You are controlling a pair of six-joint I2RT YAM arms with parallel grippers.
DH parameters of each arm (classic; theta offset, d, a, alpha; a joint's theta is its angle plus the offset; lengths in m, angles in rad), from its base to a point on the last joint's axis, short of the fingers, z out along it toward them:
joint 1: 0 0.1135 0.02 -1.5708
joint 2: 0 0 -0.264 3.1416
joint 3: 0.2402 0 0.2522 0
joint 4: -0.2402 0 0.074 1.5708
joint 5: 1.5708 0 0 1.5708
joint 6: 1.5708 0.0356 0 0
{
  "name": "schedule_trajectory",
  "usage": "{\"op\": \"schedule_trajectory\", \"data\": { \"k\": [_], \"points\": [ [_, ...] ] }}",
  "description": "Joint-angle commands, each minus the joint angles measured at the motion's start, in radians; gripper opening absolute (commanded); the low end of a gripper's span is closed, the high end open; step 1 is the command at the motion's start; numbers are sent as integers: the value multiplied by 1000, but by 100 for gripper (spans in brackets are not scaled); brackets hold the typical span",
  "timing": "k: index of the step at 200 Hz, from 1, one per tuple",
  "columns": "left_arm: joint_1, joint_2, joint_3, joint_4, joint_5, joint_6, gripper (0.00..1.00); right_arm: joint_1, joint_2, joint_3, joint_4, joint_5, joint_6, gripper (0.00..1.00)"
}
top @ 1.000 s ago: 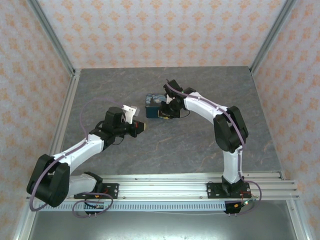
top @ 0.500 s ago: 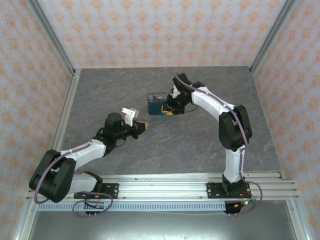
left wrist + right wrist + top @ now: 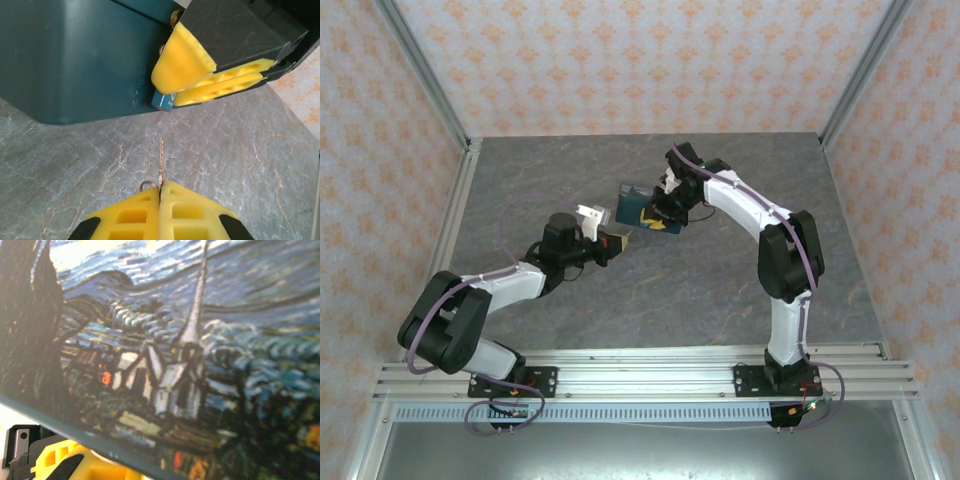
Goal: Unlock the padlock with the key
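Note:
My left gripper (image 3: 160, 186) is shut on the key (image 3: 161, 157). Its thin metal blade sticks straight out from the yellow fingertips, with a small ring beside them. The blade points at the padlock (image 3: 161, 99), a small teal-blue block hanging at the edge of the dark teal tin (image 3: 75, 55). My right gripper's yellow fingers (image 3: 185, 65) are shut on the padlock, a short gap ahead of the key's tip. In the top view my left gripper (image 3: 615, 243) sits just left of and below the tin (image 3: 638, 205), with my right gripper (image 3: 658, 222) at the tin's right end.
The tin's painted Starry Night lid (image 3: 190, 340) lies very close under the right wrist camera, with a yellow finger (image 3: 60, 460) at the bottom left. Grey stone-patterned table (image 3: 720, 290) lies all round. Metal frame rails (image 3: 450, 240) and patterned walls border it.
My left arm has swung right and forward, bringing the key close to the tin. My right gripper and the tin have shifted a little to the right.

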Motion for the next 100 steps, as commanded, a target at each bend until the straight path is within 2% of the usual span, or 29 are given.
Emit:
{"op": "schedule_trajectory", "data": {
  "k": [1, 39, 100],
  "points": [
    [-13, 15, 33, 57, 38, -9, 0, -5, -25, 37, 14, -34, 15, 0],
    [-14, 73, 57, 80, 116, -10, 0, -8, -23, 20, 13, -52, 13, 0],
    [-14, 143, 67, 138, 153, -21, 0, -8, -18, 4, 25, -84, 10, 0]
  ]
}}
